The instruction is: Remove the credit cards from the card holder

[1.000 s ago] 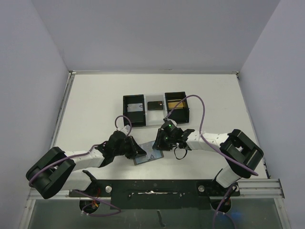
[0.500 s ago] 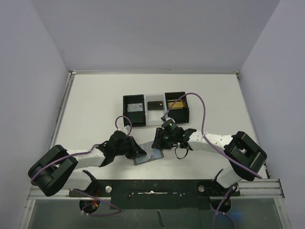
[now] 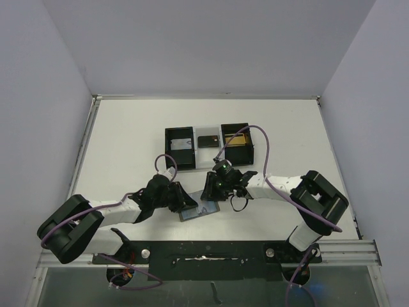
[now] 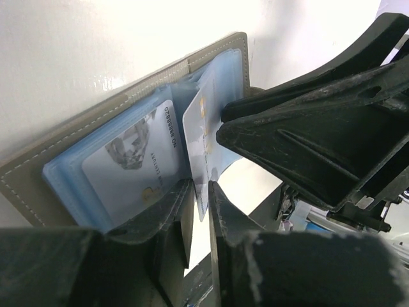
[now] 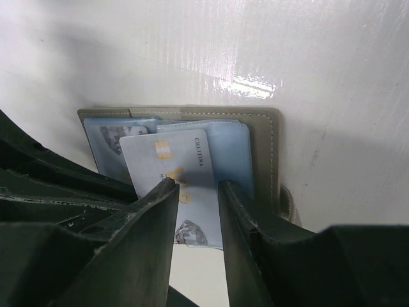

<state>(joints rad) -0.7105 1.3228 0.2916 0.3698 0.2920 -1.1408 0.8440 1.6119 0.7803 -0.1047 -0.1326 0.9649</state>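
Since the earlier view the right arm [image 3: 276, 187] has moved only slightly, its jaws still at the card holder [image 3: 199, 212]; the left arm [image 3: 118, 212] has barely shifted. Nearest the bases, the holder lies open on the counter [image 3: 128, 147] between the two sets of jaws. The left jaws stand at a narrow slit with a card's edge in it; whether they pinch it cannot be told. The right jaws are part-open, fingertips [image 5: 160, 195] laid on the face of a credit card [image 5: 169, 157] half out of its pocket. A second card [image 4: 128, 169] sits pocketed. Extraction appears begun, not finished. Beyond stands the black tray [image 3: 169, 148].
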